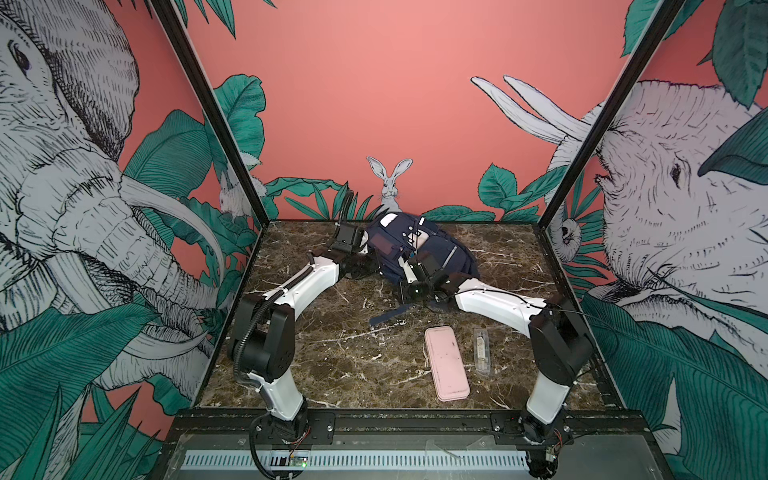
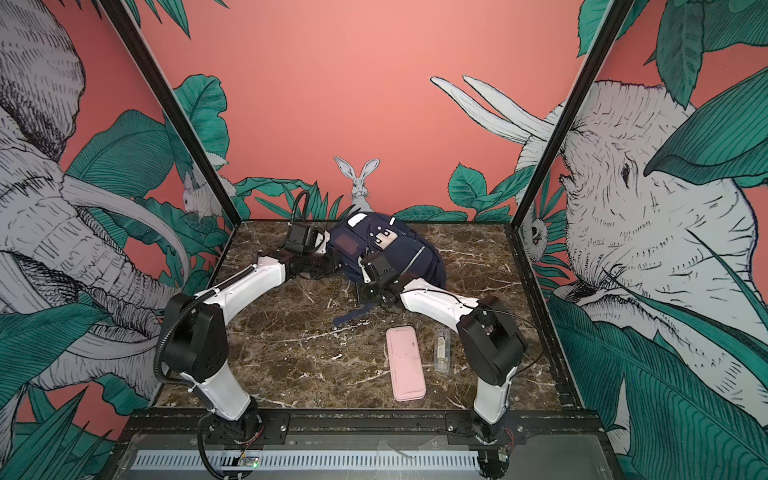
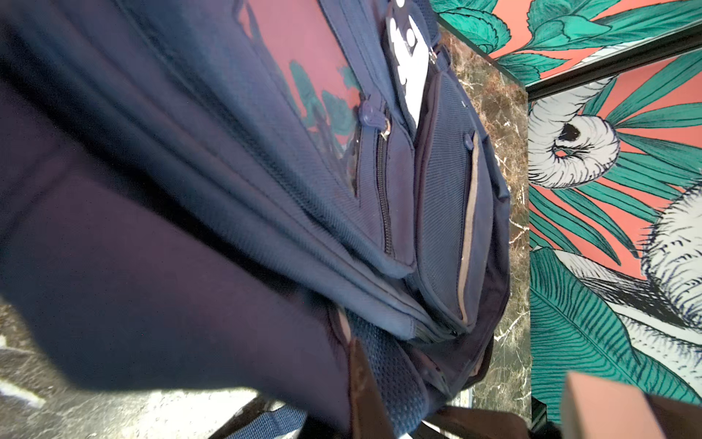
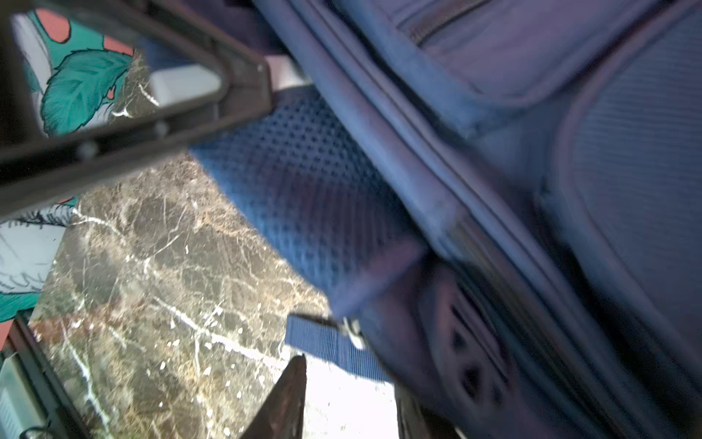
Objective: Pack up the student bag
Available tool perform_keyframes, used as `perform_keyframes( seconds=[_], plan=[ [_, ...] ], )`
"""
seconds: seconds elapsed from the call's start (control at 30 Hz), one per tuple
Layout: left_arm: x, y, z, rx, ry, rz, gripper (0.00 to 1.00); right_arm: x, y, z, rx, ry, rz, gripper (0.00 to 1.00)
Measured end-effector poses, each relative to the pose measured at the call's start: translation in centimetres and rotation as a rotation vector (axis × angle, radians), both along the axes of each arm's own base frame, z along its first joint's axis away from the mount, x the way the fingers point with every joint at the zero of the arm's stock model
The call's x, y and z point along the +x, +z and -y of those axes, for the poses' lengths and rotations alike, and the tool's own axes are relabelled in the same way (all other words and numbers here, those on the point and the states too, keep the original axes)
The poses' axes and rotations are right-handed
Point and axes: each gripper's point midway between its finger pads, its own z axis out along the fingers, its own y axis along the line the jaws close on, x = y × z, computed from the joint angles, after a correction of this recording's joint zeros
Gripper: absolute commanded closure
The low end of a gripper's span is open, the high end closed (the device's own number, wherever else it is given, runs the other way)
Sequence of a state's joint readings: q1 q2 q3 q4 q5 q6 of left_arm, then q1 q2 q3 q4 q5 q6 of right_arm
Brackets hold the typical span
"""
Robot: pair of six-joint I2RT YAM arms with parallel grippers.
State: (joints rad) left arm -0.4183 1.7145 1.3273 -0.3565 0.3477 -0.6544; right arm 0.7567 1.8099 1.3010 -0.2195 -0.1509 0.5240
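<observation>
The student bag (image 1: 440, 249) (image 2: 415, 257), navy with white patches and a grey stripe, lies on its side at the back middle of the marble table in both top views. My left gripper (image 1: 368, 259) is at the bag's left edge. In the left wrist view it (image 3: 353, 361) is shut on a fold of the bag's dark fabric (image 3: 266, 190). My right gripper (image 1: 409, 262) is at the bag's near edge. In the right wrist view its jaws (image 4: 349, 403) stand apart over bare table, with the bag (image 4: 532, 152) beside one finger and a blue webbing strap (image 4: 326, 342) just past the fingertips.
A pink pencil case (image 1: 446, 363) (image 2: 405, 363) and a clear plastic packet (image 1: 482, 351) (image 2: 441, 351) lie near the front right. A loose navy strap (image 1: 390, 313) trails from the bag toward the front. Printed walls close in the table on three sides.
</observation>
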Motion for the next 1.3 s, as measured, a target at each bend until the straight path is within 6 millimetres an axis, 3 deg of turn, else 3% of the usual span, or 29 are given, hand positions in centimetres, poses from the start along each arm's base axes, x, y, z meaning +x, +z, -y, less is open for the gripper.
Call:
perform_keyframes(
  seconds=[0.4,0.8,1.2,1.3],
  plan=[
    [-0.4,0.9,0.5,-0.006,-0.01,0.021,1.0,2.0,0.9,0.5,-0.08,-0.042,0.067,0.66],
    [-0.5,1.2,0.7,-0.008,-0.015,0.028,1.0,2.5,0.7,1.3,-0.151,-0.053,0.117,0.71],
    [-0.4,1.7,0.5,0.001,-0.011,0.03,1.0,3.0,0.4,1.8,-0.186,-0.053,0.16,0.99],
    [-0.3,1.8,0.3,0.004,-0.005,0.029,1.0,2.7,0.3,2.0,-0.179,-0.049,0.165,1.0]
  ],
)
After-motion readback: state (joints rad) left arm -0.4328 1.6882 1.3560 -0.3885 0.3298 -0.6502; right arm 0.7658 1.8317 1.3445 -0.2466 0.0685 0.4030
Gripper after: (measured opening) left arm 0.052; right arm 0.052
